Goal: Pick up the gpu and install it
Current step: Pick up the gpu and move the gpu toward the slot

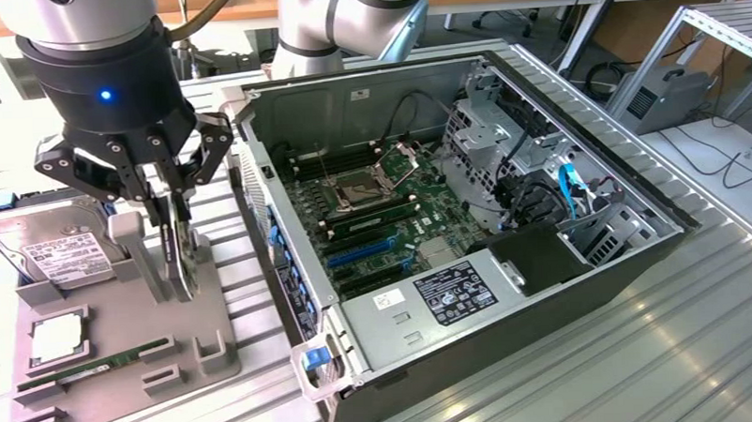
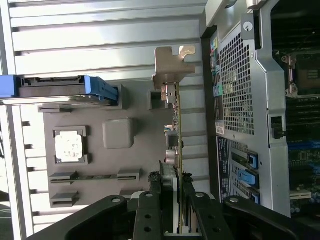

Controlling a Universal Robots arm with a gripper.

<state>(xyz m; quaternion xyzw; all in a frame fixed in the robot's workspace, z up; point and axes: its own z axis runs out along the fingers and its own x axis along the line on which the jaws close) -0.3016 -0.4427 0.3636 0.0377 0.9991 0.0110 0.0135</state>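
Observation:
The gpu (image 1: 180, 260) stands on edge in the grey holder tray (image 1: 129, 313), at the exterior view's left of the open computer case. My gripper (image 1: 170, 228) comes down on it from above, one finger on each side of the board. In the wrist view the gpu (image 2: 178, 135) is edge-on, with its silver bracket (image 2: 172, 65) at the far end. My gripper (image 2: 172, 200) is shut on the card's near end, and its black fingers (image 2: 149, 210) press against both faces. Whether the card has left its slot in the tray I cannot tell.
A hard drive (image 1: 55, 250), a CPU (image 1: 58, 337) and a RAM stick (image 1: 93, 363) lie on the same tray. The open computer case (image 1: 628, 258) lies at the exterior view's right, its motherboard with blue expansion slots (image 1: 359, 252) exposed. The case's rear panel (image 2: 240, 85) is close beside the card.

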